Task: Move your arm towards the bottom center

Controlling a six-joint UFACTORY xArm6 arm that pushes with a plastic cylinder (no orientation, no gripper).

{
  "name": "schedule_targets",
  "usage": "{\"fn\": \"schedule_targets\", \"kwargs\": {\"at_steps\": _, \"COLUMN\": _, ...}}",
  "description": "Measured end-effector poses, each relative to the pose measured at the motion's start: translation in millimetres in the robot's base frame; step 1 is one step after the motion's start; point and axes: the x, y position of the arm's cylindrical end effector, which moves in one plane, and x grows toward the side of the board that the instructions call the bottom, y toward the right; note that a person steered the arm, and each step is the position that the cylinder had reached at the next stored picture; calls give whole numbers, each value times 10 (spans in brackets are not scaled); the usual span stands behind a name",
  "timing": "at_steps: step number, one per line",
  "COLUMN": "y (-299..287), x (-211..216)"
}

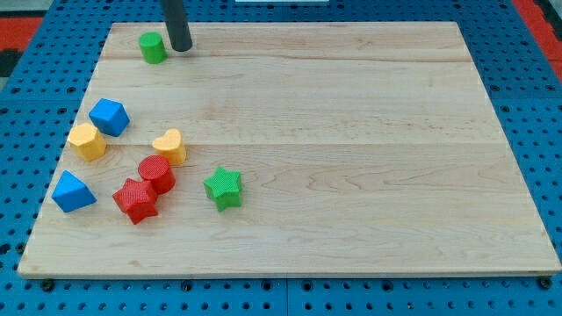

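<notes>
My tip (181, 48) rests on the wooden board (351, 132) near the view's top left. It stands just right of a green cylinder (153, 47), close to it, and I cannot tell whether they touch. The other blocks lie far below it at the view's left: a blue cube (109, 116), a yellow hexagon (87, 140), a yellow heart (169, 146), a red cylinder (156, 173), a red star (135, 200), a blue triangle (73, 192) and a green star (223, 187).
The board lies on a blue pegboard (26, 105). A red area (540, 13) shows at the view's top right corner.
</notes>
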Motion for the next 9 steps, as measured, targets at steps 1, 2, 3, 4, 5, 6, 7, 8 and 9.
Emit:
{"fn": "schedule_targets", "kwargs": {"at_steps": 1, "y": -259, "x": 223}}
{"fn": "schedule_targets", "kwargs": {"at_steps": 2, "y": -489, "x": 230}}
{"fn": "schedule_targets", "kwargs": {"at_steps": 3, "y": -448, "x": 206}}
{"fn": "schedule_targets", "kwargs": {"at_steps": 4, "y": -448, "x": 206}}
{"fn": "schedule_targets", "kwargs": {"at_steps": 5, "y": -432, "x": 284}}
{"fn": "schedule_targets", "kwargs": {"at_steps": 6, "y": -175, "x": 433}}
{"fn": "schedule_targets", "kwargs": {"at_steps": 7, "y": -87, "x": 769}}
{"fn": "schedule_targets", "kwargs": {"at_steps": 8, "y": 929, "x": 799}}
{"fn": "schedule_targets", "kwargs": {"at_steps": 9, "y": 1804, "x": 1055}}
